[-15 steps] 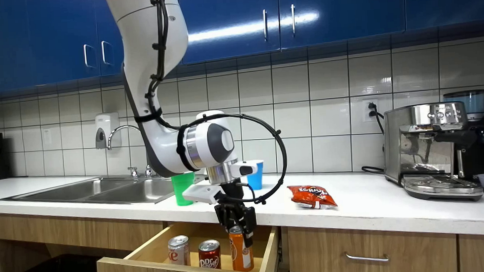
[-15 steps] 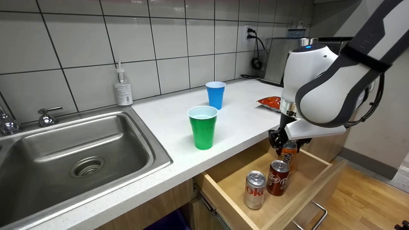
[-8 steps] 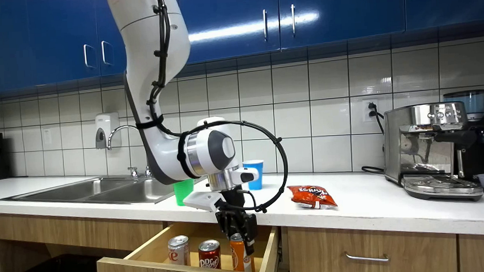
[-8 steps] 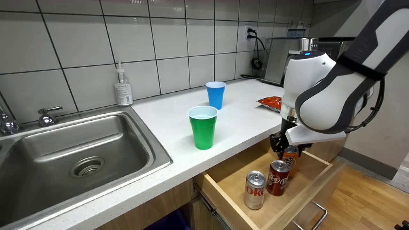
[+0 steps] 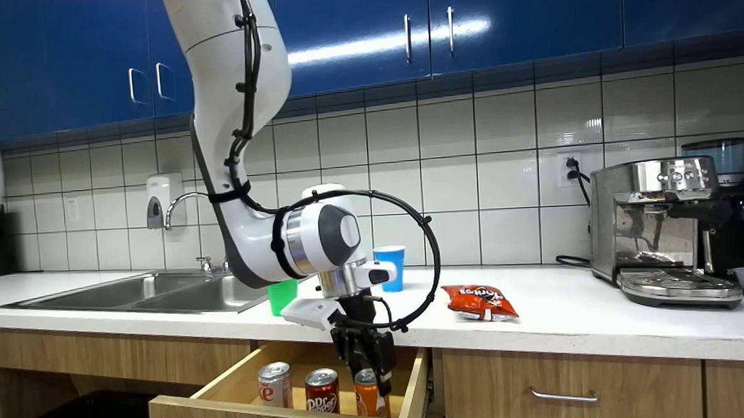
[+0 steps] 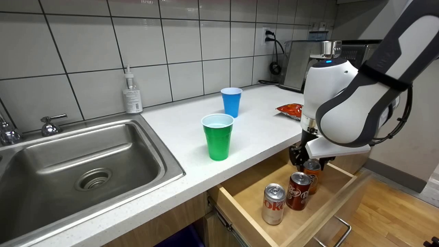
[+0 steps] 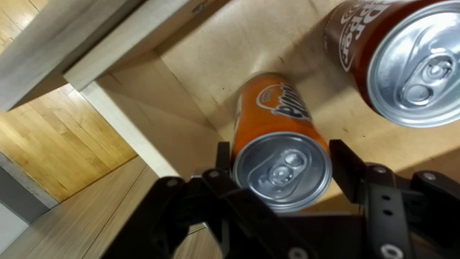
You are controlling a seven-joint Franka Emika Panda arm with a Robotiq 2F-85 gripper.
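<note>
The tool is opening around the orange can inside the drawer and is letting go; whether the can is resting on anything is not showing. The red can and silver can are standing nearby

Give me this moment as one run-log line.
Gripper: opening around orange can | can location: within open drawer | nearest neighbour: Dr Pepper can | beyond: silver Coke can | seated or raised: unclear
</note>
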